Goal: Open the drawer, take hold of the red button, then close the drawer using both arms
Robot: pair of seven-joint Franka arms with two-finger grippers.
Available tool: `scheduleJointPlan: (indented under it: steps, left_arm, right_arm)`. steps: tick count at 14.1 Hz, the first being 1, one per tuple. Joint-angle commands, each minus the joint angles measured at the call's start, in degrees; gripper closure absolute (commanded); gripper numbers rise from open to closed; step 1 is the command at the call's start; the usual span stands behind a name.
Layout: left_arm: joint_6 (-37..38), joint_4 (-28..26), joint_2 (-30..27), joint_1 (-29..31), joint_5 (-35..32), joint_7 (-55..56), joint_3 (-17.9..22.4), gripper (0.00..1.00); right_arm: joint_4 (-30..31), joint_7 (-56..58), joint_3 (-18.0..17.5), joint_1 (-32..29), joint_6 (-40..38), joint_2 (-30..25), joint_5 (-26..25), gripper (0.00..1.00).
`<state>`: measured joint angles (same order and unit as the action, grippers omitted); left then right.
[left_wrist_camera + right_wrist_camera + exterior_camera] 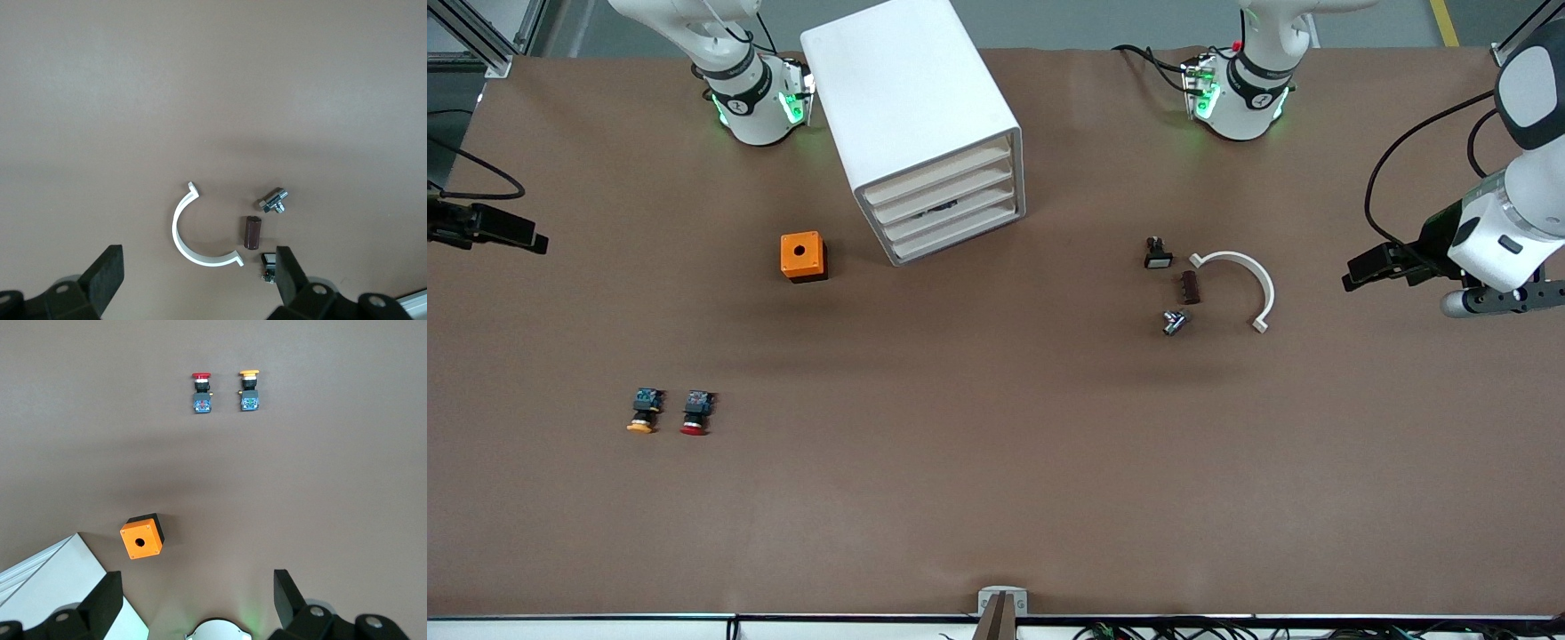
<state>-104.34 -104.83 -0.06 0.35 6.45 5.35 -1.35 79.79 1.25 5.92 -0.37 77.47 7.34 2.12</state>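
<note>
Your left end effector [197, 283] hangs with fingers apart over the table's [996, 498] left-arm end; your right end effector [197, 603] (fingers also apart) hangs over the other end. The small red-capped push button [695, 413] lies beside its orange-yellow-capped twin [644, 412], well apart from the white plastic drawer cabinet [925, 124], all four drawers [951, 209] shut.

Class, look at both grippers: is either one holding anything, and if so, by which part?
Nothing is held. The left gripper and right gripper are both open and empty; the red button lies untouched on the table.
</note>
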Motion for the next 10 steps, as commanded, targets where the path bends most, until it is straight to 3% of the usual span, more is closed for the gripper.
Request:
scheduleJointPlan:
  steps: [1,4,6,10]
  left_arm:
    - [0.0,-0.9,-4.2,0.9,-1.4,-0.3,-0.6,0.00]
    - [5.4,4.4,-5.1,0.9,-1.9,-0.2,-0.3,0.00]
    - [10.0,8.5,-5.1,0.9,-2.8,-0.2,-0.2,0.01]
    - [11.6,13.1,-3.6,0.8,-2.8,-0.2,-0.1,0.01]
  right_arm:
    - [3.2,0.8,-1.1,-0.3,1.5,-3.3,-0.4,0.00]
    - [4.8,2.3,-1.1,0.6,3.4,-4.7,-0.8,0.00]
    - [9.3,3.9,-1.1,0.0,6.9,-7.7,-0.8,0.00]
    - [12.1,4.4,-1.0,-0.7,8.8,-9.6,-0.8,0.00]
